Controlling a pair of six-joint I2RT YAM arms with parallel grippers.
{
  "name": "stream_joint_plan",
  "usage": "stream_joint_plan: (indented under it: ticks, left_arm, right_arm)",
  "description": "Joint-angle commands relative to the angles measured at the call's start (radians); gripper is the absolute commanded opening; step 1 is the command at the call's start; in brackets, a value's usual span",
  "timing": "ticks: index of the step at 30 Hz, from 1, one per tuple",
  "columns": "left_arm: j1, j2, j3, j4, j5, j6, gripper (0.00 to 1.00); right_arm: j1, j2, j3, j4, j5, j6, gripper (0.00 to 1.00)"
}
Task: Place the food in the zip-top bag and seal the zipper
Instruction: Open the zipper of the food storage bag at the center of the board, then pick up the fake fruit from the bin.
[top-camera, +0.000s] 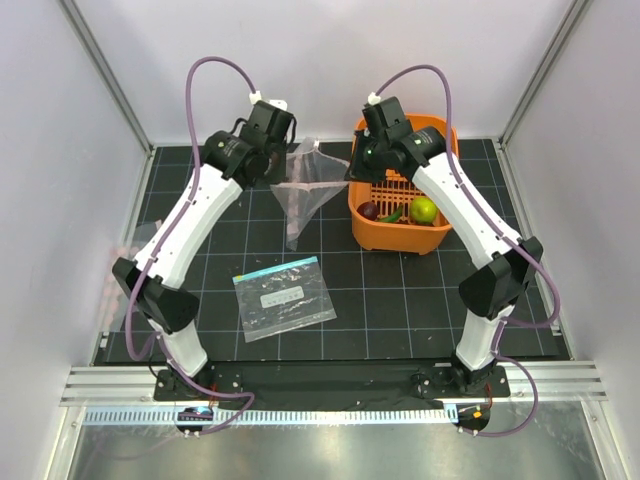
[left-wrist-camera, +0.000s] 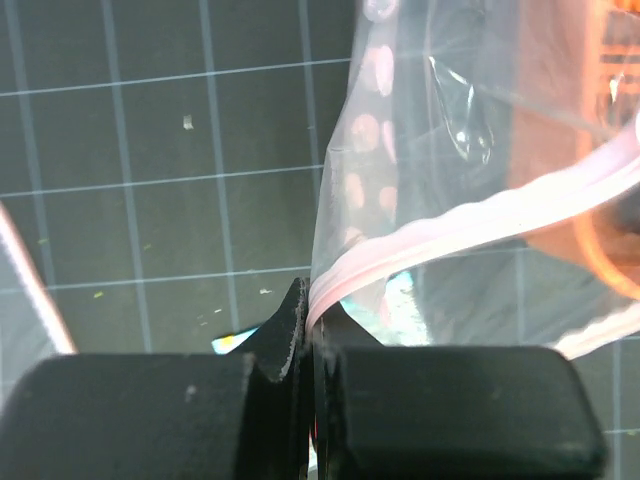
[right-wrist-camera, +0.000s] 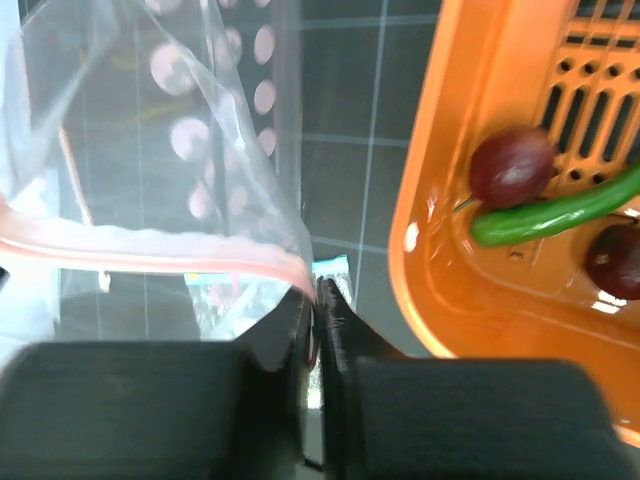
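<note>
The clear zip-top bag (top-camera: 303, 200) hangs between my two grippers, left of the orange basket (top-camera: 440, 235). My left gripper (left-wrist-camera: 312, 300) is shut on one end of the pink zipper (left-wrist-camera: 480, 225). My right gripper (right-wrist-camera: 318, 290) is shut on the other end of the zipper (right-wrist-camera: 150, 250). From above, the left gripper (top-camera: 276, 168) and right gripper (top-camera: 354, 170) hold the bag's mouth stretched between them. In the basket lies food: two dark maroon pieces (right-wrist-camera: 512, 165), a slim green chili (right-wrist-camera: 560, 210) and a green round fruit (top-camera: 423, 209). No food shows inside the bag.
A second clear bag with a teal strip and white label (top-camera: 284, 297) lies flat on the black grid mat nearer the arm bases. The basket wall (right-wrist-camera: 450, 290) stands close to the right of my right gripper. White walls enclose the table.
</note>
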Motion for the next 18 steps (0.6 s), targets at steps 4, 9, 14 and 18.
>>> stream_joint_plan:
  ticks: [4, 9, 14, 18]
  left_arm:
    - [0.017, -0.016, 0.090, -0.090, -0.130, 0.030, 0.01]
    - [0.017, 0.019, 0.096, -0.093, -0.069, 0.010, 0.00]
    - [0.017, 0.045, 0.112, -0.075, -0.055, 0.018, 0.01]
    - [0.017, 0.081, 0.125, -0.090, -0.127, 0.028, 0.01]
  right_arm:
    - [-0.021, 0.008, -0.021, 0.051, -0.086, -0.044, 0.43]
    - [-0.021, 0.033, -0.006, 0.074, -0.123, -0.067, 0.52]
    - [-0.024, 0.035, -0.001, 0.092, -0.172, -0.067, 0.61]
    - [-0.029, 0.011, -0.035, 0.210, -0.394, -0.090, 0.82]
